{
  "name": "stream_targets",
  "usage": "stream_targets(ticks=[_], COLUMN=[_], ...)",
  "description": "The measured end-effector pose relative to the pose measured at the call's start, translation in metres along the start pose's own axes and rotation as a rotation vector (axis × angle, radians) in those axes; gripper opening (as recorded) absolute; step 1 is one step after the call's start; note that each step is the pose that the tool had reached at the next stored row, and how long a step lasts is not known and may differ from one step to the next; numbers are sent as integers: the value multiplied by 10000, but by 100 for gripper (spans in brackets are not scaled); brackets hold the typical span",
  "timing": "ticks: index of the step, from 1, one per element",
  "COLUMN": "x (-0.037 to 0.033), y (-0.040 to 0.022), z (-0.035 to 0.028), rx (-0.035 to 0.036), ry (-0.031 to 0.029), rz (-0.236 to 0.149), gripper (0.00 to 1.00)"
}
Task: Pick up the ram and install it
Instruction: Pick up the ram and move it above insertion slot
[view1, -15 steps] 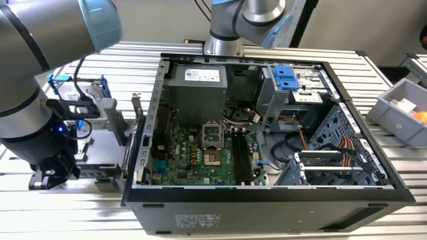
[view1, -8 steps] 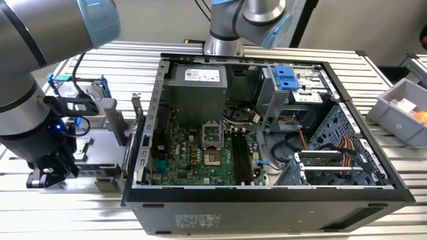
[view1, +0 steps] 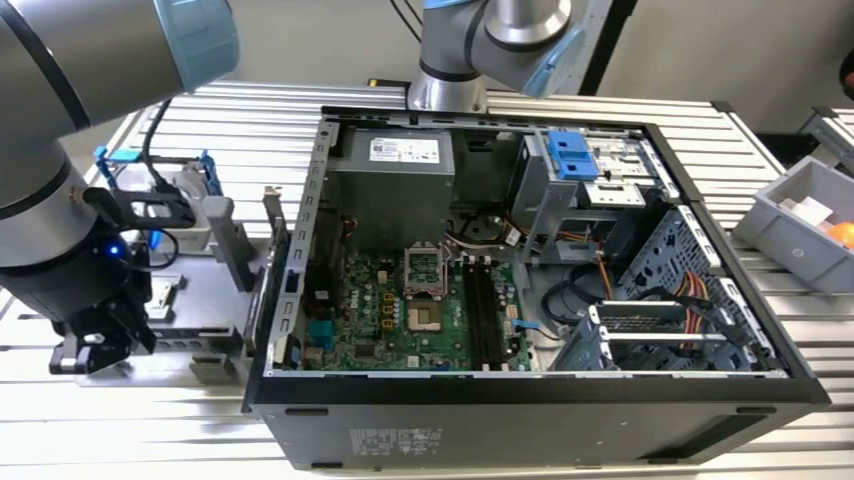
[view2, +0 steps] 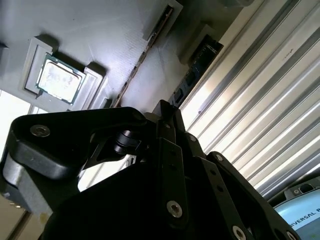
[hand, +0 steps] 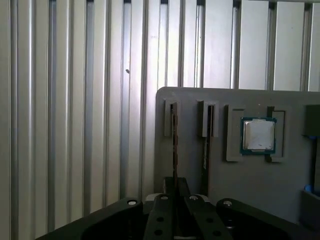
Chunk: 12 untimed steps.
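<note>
In the first wrist view the ram (hand: 174, 145) is a thin stick seen edge-on, standing in a slot of the grey holder plate (hand: 240, 200). My gripper (hand: 175, 186) sits over the stick's near end, its dark fingers pressed together on the edge. The second wrist view shows the same stick (view2: 142, 57) running into the fingertips of the gripper (view2: 165, 111). In the exterior view the gripper (view1: 100, 345) is low over the holder plate (view1: 187, 345), at the exterior view's left of the open computer case (view1: 534, 400). The motherboard's long memory slots (view1: 487, 310) lie inside the case.
A second thin stick (hand: 206, 145) stands in the neighbouring slot. A square grey processor chip (hand: 258, 135) rests in its recess on the same plate. A blue-handled drive frame (view1: 154, 165) stands behind the plate. A grey bin (view1: 801, 225) sits at the exterior view's right on the ribbed metal table.
</note>
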<state>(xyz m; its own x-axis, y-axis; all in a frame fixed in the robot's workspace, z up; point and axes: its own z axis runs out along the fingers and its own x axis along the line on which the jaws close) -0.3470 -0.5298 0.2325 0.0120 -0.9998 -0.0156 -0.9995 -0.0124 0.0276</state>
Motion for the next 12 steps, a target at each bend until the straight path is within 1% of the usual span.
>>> stream_targets(ticks=[8, 12], x=[-1, -2], y=[2, 3], z=[-69, -91], rx=[3, 4], ry=[0, -1], rz=[23, 23], gripper=[0, 0])
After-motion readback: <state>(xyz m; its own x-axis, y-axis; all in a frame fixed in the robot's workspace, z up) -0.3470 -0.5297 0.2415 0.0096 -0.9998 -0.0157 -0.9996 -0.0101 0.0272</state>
